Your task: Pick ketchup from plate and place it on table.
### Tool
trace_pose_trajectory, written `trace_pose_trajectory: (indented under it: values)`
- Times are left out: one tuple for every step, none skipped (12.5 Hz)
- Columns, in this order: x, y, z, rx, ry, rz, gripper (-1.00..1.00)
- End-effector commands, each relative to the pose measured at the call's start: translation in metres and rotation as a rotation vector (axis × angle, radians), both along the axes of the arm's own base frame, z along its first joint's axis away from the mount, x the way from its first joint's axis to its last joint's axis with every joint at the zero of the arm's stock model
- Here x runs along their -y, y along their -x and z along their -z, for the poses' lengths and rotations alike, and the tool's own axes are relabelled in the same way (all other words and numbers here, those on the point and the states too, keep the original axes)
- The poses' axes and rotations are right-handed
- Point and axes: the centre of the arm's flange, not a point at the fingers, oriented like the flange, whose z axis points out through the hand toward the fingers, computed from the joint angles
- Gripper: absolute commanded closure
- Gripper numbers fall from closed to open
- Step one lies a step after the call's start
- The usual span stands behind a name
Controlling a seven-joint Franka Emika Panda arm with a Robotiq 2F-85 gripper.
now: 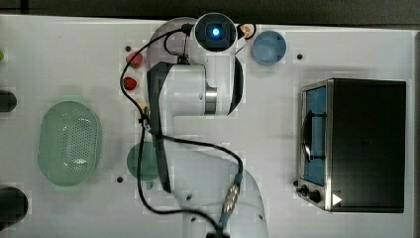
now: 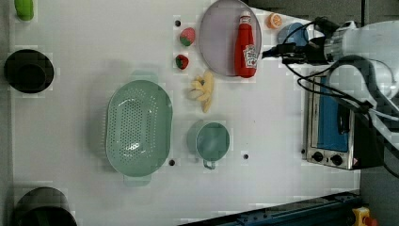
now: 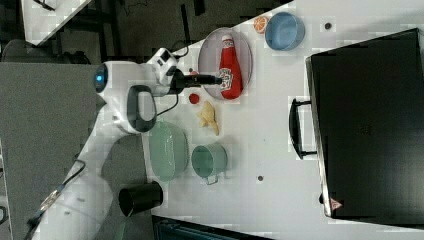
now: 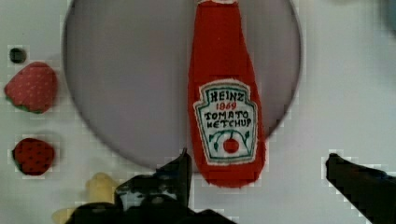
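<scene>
The ketchup (image 2: 246,46) lies flat on the plate (image 2: 219,42), its base reaching over the plate's rim onto the desk (image 2: 263,122); the plate sits near a desk edge. In the top view the robot arm (image 1: 198,89) covers the bottle, and a good part of the plate's left side shows beside it. The wrist view reads the bottle's label and shows the gripper (image 4: 257,177) released, its fingers spread wide to either side of the bottle's base without touching it. The left view shows the gripper (image 2: 275,52) just beside the bottle. The right view shows a black oven (image 3: 367,120) from its closed top, while the left view shows its glass door. The blue bowl (image 3: 284,31), green basket (image 2: 138,128) and green cup (image 2: 211,141) hold nothing. Two strawberries (image 4: 30,86) and a piece of ginger lie on the desk beside the plate.
</scene>
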Motion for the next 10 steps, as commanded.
trace_pose_trajectory:
  values:
    - [-0.016,-0.006,0.029,0.022,-0.008,-0.072,-1.00]
    - [-0.016,-0.007,0.041,0.031,-0.007,-0.072,-1.00]
    - [-0.016,-0.008,0.053,0.041,-0.003,-0.076,-1.00]
    - [-0.016,-0.009,0.065,0.052,0.000,-0.080,-1.00]
    - [-0.015,-0.010,0.075,0.064,-0.001,-0.077,-1.00]
    - [-0.015,-0.011,0.085,0.072,-0.002,-0.075,-1.00]
    - [-0.016,-0.010,0.096,0.074,-0.005,-0.075,-1.00]
    - [-0.019,-0.011,0.104,0.083,-0.007,-0.077,-1.00]
    - [-0.019,-0.011,0.111,0.085,-0.007,-0.076,-1.00]
    - [-0.018,-0.011,0.117,0.085,-0.007,-0.073,-1.00]
